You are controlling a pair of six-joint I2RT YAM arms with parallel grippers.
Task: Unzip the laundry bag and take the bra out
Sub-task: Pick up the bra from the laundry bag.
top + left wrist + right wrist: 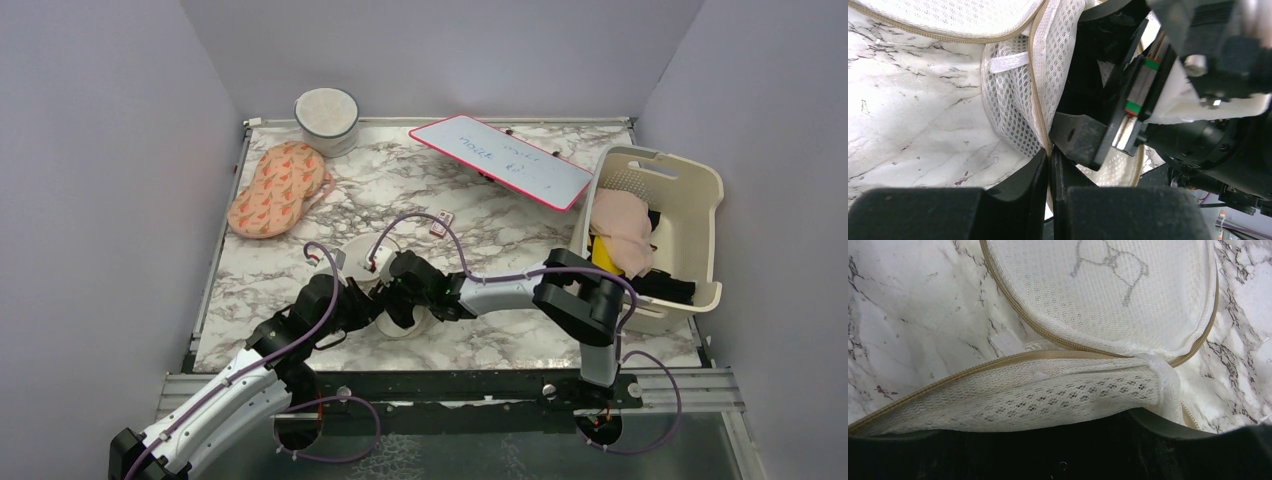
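Note:
The laundry bag [358,252], a cream mesh round pouch, lies on the marble near the front centre, mostly under both grippers. My left gripper [1050,160] is shut on the bag's tan zipper edge [1037,90]. My right gripper [400,290] meets it from the right, with its jaws spread apart at the bag's opening and one black finger [1083,137] against the mesh. The right wrist view shows the bag's face [1098,295] with the spectacles-like mark [1108,260] and a parted zipper seam. A pale pink-beige garment like the bra [620,225] lies in the basket.
The cream slotted basket [700,180] at the right also holds yellow and black clothes. A peach orange-patterned pouch [278,188] lies at the back left, with a round white container [326,120] behind it. A red-edged whiteboard [500,158] lies at the back centre.

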